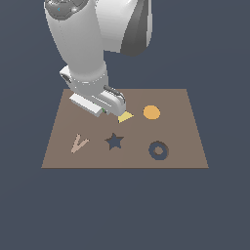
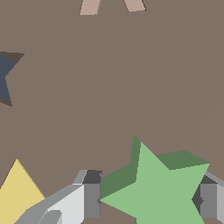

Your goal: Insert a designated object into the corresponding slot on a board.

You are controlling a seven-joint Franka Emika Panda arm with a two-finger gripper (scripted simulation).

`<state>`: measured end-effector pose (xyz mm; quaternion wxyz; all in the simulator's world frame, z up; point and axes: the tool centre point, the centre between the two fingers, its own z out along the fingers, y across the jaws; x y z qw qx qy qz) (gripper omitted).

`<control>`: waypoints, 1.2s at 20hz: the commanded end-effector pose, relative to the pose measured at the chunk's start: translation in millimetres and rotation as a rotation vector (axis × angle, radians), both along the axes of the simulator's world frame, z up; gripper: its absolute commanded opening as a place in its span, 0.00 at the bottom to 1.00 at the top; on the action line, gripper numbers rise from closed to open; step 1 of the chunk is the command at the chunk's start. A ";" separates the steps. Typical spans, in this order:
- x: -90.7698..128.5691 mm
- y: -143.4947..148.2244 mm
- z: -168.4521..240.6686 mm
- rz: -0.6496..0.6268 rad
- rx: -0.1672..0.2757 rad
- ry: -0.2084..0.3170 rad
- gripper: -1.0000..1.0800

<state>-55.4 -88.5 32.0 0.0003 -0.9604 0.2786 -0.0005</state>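
In the wrist view the green star (image 2: 159,192) lies flat between my gripper's (image 2: 149,201) two grey fingers (image 2: 92,200), and the left one touches a point, the right one the notch between two points. The gripper is shut on the star, low over the brown board (image 1: 180,146). From the exterior view the white hand (image 1: 100,103) covers the star. The dark navy star-shaped slot (image 1: 114,141) sits a short way in front of the hand, and only two of its points show at the wrist view's edge.
A yellow triangle (image 1: 125,116) lies right beside the hand and shows close to one finger (image 2: 17,192). An orange disc (image 1: 151,112), a dark ring-shaped hole (image 1: 158,150) and a pale V-shaped piece (image 1: 78,143) are also on the board.
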 end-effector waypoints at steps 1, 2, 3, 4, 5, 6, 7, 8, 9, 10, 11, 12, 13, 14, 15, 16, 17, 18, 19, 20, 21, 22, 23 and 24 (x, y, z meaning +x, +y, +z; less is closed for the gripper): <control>2.8 6.5 0.6 -0.067 0.000 -0.001 0.00; 4.2 9.2 0.7 -0.097 0.000 -0.001 0.00; 5.7 12.0 0.9 -0.127 0.000 -0.001 0.00; 7.3 14.9 1.1 -0.159 0.000 -0.001 0.00; 9.2 17.8 1.3 -0.193 0.000 -0.001 0.00; 11.2 20.8 1.5 -0.227 0.000 -0.001 0.00; 13.3 23.8 1.7 -0.262 0.000 -0.001 0.00; 15.5 26.6 2.0 -0.297 0.000 -0.001 0.00; 17.9 29.4 2.2 -0.332 0.000 -0.001 0.00; 20.3 32.1 2.4 -0.367 0.001 -0.001 0.00; 22.9 34.8 2.6 -0.402 0.001 -0.001 0.00; 25.6 37.3 2.8 -0.438 0.001 -0.001 0.00; 28.3 39.8 3.0 -0.473 0.001 -0.001 0.00; 31.2 42.1 3.3 -0.508 0.001 -0.002 0.00; 34.1 44.4 3.5 -0.544 0.001 -0.002 0.00; 37.2 46.5 3.7 -0.580 0.001 -0.002 0.00; 40.3 48.6 3.9 -0.615 0.001 -0.002 0.00; 43.5 50.5 4.1 -0.651 0.001 -0.002 0.00; 46.8 52.4 4.4 -0.687 0.001 -0.002 0.00; 50.2 54.1 4.6 -0.723 0.001 -0.002 0.00; 53.7 55.6 4.8 -0.760 0.001 -0.002 0.00; 57.2 57.1 5.0 -0.796 0.001 -0.002 0.00; 60.8 58.4 5.2 -0.833 0.001 -0.002 0.00; 64.5 59.6 5.4 -0.869 0.001 -0.002 0.00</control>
